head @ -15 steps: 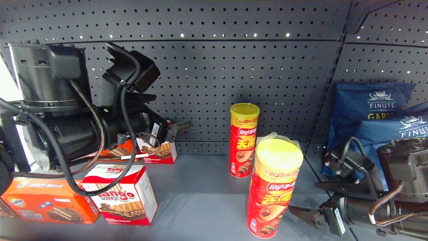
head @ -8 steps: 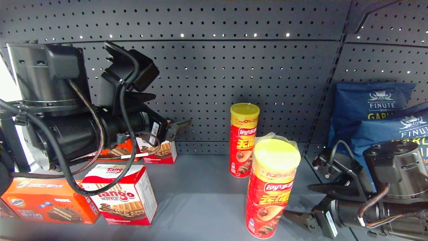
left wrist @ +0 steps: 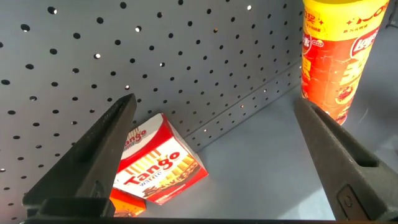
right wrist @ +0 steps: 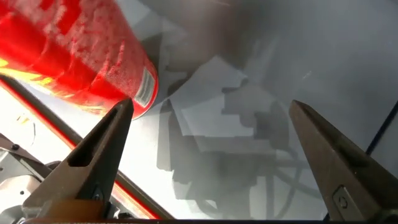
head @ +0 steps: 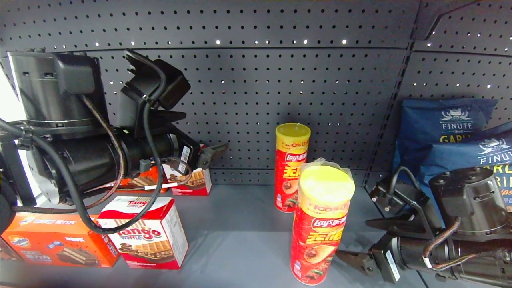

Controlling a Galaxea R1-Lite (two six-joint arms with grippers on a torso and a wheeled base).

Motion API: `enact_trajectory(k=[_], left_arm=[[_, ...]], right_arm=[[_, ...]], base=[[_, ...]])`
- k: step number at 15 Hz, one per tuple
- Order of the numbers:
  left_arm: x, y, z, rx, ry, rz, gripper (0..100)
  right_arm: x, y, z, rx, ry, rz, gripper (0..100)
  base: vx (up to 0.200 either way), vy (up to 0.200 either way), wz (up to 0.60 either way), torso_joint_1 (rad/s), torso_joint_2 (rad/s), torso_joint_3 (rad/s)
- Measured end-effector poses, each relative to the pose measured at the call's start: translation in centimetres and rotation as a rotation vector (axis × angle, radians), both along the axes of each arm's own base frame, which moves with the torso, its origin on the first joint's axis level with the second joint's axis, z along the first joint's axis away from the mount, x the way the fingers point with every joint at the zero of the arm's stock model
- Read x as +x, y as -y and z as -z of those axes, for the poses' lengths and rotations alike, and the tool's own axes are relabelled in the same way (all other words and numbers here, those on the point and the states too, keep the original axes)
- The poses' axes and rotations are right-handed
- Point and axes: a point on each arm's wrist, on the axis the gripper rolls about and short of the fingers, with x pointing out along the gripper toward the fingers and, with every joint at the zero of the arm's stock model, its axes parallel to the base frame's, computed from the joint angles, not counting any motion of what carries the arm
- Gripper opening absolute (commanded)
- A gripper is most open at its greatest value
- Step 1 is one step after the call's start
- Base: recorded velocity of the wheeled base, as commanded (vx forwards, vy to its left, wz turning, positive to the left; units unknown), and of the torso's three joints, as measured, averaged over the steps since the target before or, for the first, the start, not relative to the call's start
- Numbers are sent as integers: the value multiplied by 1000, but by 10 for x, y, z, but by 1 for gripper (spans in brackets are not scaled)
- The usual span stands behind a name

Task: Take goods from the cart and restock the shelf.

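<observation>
Chip can [head: 322, 224] stands upright in the lower centre-right of the head view, on the grey shelf [head: 240, 228], in front of a rear can [head: 292, 166] of the same kind. The right gripper [head: 354, 239] sits low at the frame's lower right, just beside the can, its fingers [head: 352, 259] spread and holding nothing. At centre-left the left gripper [head: 208, 154] hangs above a wafer box [head: 188, 180], well apart from the cans.

In the left wrist view the fingers are wide open and empty, with the rear can in the upper right corner.

In the right wrist view the chip can fills the upper left, close to one finger; whether they touch I cannot tell.

The can keeps sliding left, so the step seems to be still pushing it. It is tall and narrow and likely tips easily — so keep nudging it gently left with the right gripper, fingers kept wide.
</observation>
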Motion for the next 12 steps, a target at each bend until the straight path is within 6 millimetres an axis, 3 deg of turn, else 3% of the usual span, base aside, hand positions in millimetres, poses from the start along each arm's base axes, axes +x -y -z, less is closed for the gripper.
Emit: enact_trajectory(k=[12], left_arm=[[0,0,-1,-6,6,-3,100]], right_arm=[[3,-10,0,-3,-4,-25,100]], base=[[0,0,0,0,0,0]])
